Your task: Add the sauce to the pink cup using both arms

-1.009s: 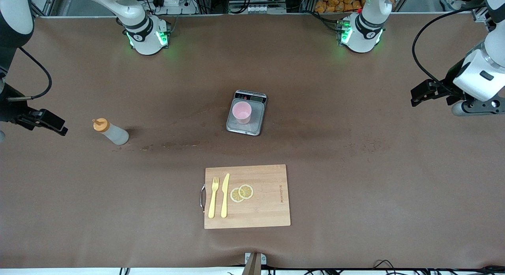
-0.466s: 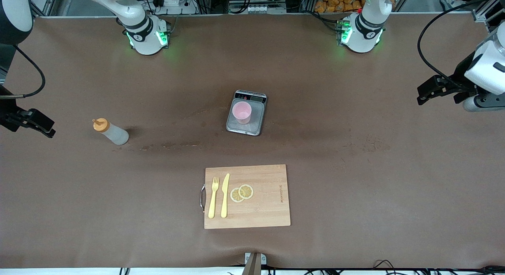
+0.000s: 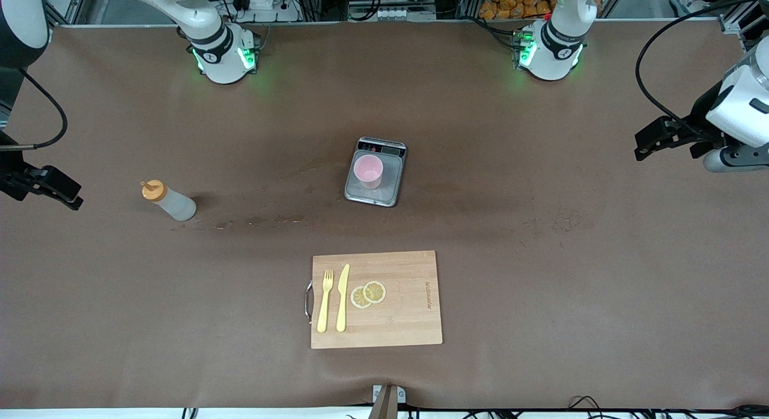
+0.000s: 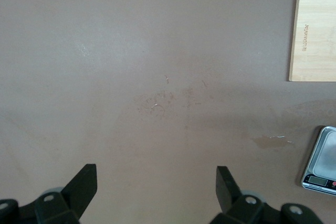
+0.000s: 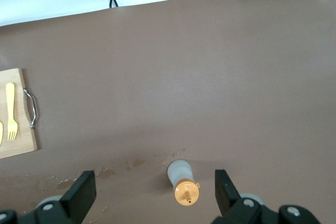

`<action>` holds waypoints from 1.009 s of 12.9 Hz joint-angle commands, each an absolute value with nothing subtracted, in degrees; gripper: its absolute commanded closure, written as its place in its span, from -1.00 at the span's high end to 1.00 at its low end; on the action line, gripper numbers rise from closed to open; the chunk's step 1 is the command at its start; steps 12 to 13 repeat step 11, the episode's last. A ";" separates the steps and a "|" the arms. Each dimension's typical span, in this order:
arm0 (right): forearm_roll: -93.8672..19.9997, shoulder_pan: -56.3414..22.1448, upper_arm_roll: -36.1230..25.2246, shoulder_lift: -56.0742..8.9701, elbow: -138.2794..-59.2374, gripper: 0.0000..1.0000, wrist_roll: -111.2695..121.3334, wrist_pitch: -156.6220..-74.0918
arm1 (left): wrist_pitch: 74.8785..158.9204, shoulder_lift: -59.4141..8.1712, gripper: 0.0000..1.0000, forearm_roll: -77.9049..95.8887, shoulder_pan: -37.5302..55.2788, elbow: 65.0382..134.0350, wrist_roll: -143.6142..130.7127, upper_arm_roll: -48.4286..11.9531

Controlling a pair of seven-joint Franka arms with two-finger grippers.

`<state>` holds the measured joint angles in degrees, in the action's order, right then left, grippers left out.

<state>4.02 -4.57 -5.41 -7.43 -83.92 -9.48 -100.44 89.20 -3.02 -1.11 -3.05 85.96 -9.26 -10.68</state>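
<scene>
The sauce bottle (image 3: 169,201) stands upright on the brown table, whitish with an orange nozzle cap, toward the right arm's end. In the right wrist view the sauce bottle (image 5: 182,180) shows from above between the spread fingers. My right gripper (image 3: 69,193) (image 5: 154,179) hangs open and holds nothing, over the table's end beside the bottle. The pink cup (image 3: 368,171) stands upright on a small silver scale (image 3: 384,193) mid-table. My left gripper (image 3: 646,143) (image 4: 156,174) is open and holds nothing, over bare table at the left arm's end, well away from the cup.
A wooden cutting board (image 3: 408,323) lies nearer the front camera than the scale, carrying a yellow fork (image 3: 324,300), a yellow knife (image 3: 342,297) and two lemon slices (image 3: 368,294). Sauce stains (image 3: 258,222) streak the table between bottle and scale.
Both grippers drew outward toward their own ends of the table, the left one also rising, then nearly stopped. Bottle and cup have not moved.
</scene>
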 commanded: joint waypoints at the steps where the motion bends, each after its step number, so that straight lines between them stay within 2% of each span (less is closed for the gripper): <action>1: 5.10 -4.22 -5.27 -8.00 -82.71 1.00 -8.88 -100.20 | 88.33 -2.99 1.00 -0.97 -3.25 85.52 -8.70 -10.55; 13: 5.01 -4.04 -5.27 -8.09 -82.53 1.00 -8.88 -100.90 | 88.24 -2.73 1.00 -0.62 -3.60 85.52 -8.61 -10.46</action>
